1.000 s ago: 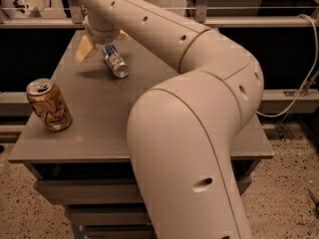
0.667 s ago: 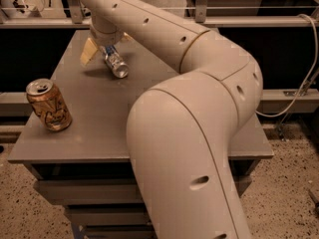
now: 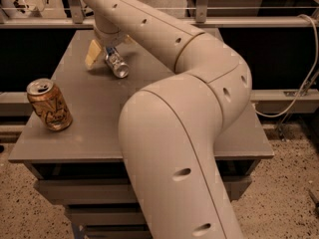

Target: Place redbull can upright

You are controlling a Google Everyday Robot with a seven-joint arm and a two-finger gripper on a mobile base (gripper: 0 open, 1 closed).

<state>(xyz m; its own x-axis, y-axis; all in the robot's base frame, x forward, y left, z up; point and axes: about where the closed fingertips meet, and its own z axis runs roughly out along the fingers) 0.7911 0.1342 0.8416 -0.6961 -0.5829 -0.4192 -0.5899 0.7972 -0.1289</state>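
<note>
gripper [image 3: 104,55] at sideways redbull can [image 3: 117,65] on table [image 3: 92,106]

Grey table [image 3: 94,133]: flat top, with stacked grey tiers visible beneath its front edge. Gold-orange can [image 3: 49,105] with dark markings: upright on the table near the front left corner, silver top with an opened mouth, touching nothing else. Speckled floor [image 3: 284,193]: visible to the right of and below the table. Pale cable [image 3: 300,83]: runs down in a curve at the right edge, beside a dark shelf. Metal rail [image 3: 249,22]: horizontal, behind the table. Hand [image 3: 102,59]: low over the table's far left part.
</note>
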